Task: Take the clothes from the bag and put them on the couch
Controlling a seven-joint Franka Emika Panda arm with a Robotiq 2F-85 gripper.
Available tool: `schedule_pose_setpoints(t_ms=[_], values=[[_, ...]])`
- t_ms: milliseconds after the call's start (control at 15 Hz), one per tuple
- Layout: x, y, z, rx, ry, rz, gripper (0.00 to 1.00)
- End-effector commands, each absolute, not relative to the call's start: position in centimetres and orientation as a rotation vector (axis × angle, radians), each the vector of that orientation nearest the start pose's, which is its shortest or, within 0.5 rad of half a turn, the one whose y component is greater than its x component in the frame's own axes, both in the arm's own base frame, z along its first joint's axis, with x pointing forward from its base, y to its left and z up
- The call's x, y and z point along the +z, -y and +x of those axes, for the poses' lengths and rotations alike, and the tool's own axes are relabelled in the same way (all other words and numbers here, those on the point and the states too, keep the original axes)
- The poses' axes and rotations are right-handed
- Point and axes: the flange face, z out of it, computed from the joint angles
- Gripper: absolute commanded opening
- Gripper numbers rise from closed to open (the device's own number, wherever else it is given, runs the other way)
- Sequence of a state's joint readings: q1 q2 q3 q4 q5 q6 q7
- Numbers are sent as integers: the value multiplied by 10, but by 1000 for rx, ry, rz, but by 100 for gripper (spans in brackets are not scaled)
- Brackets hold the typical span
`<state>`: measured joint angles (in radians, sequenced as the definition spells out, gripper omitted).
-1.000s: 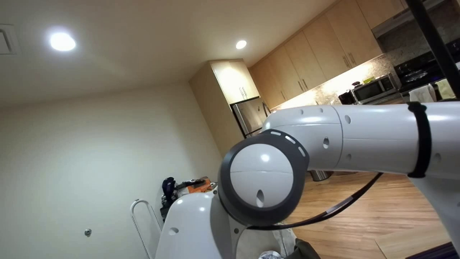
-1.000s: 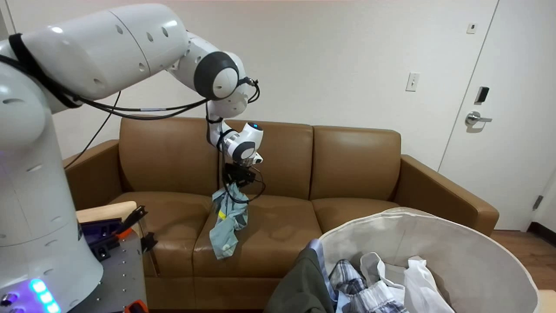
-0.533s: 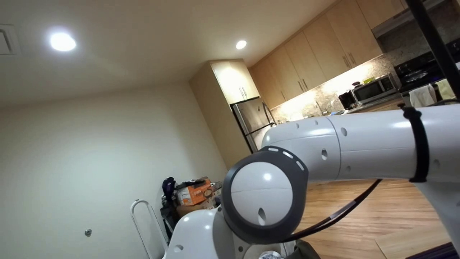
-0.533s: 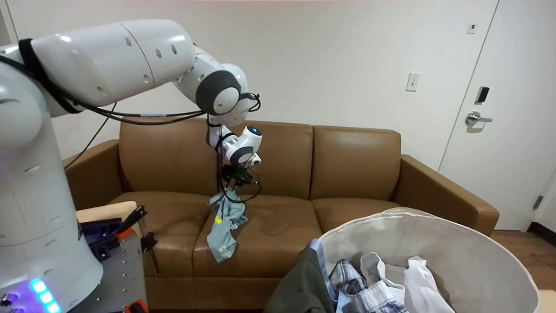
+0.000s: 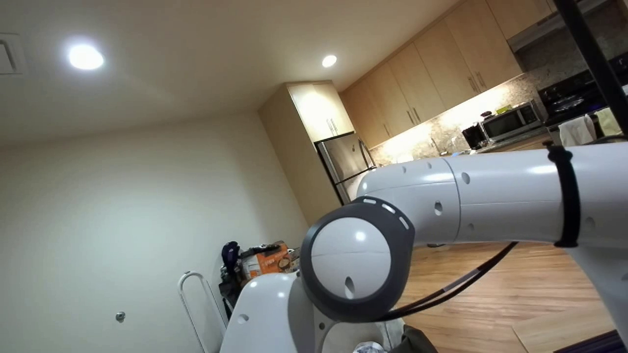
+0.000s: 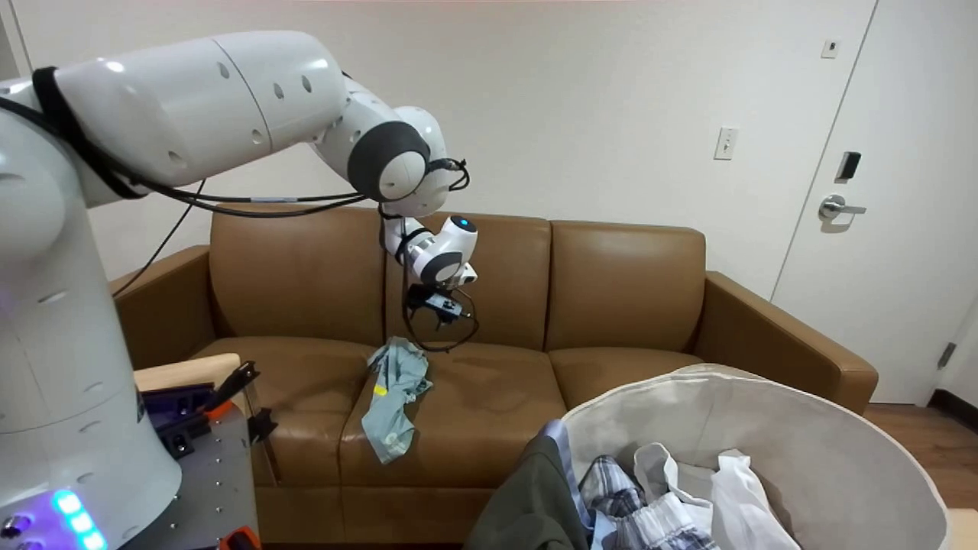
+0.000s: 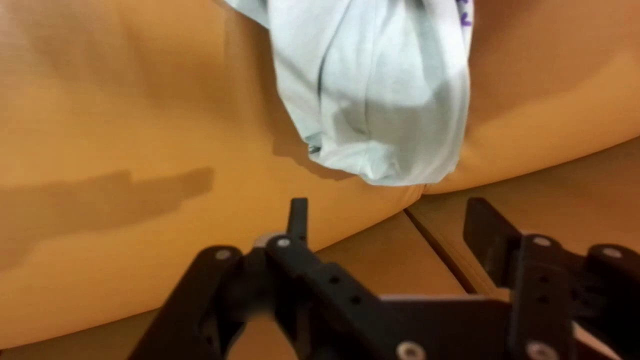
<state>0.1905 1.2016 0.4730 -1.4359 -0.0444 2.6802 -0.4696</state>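
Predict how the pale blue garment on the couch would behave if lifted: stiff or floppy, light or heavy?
The pale blue garment would likely hang floppy, given its soft folds and creases. It is probably light, as its fabric looks thin. Lying crumpled on the couch, it seems unlikely to roll.

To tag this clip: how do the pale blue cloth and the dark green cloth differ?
The pale blue cloth lies on the couch; the dark green cloth lies over the rim of the bag. The pale blue cloth has a yellow patch; the dark green cloth shows none. Both show folds.
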Motion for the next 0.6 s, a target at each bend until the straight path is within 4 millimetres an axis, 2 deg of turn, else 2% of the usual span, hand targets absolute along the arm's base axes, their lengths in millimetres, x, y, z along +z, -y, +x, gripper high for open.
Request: schedule_pose_setpoints(t_ms=[0, 267, 533], values=[[86, -342, 618, -219, 1060, -2609, 100], [164, -292, 647, -471, 906, -2716, 100], [243, -243, 650, -625, 817, -2798, 100]])
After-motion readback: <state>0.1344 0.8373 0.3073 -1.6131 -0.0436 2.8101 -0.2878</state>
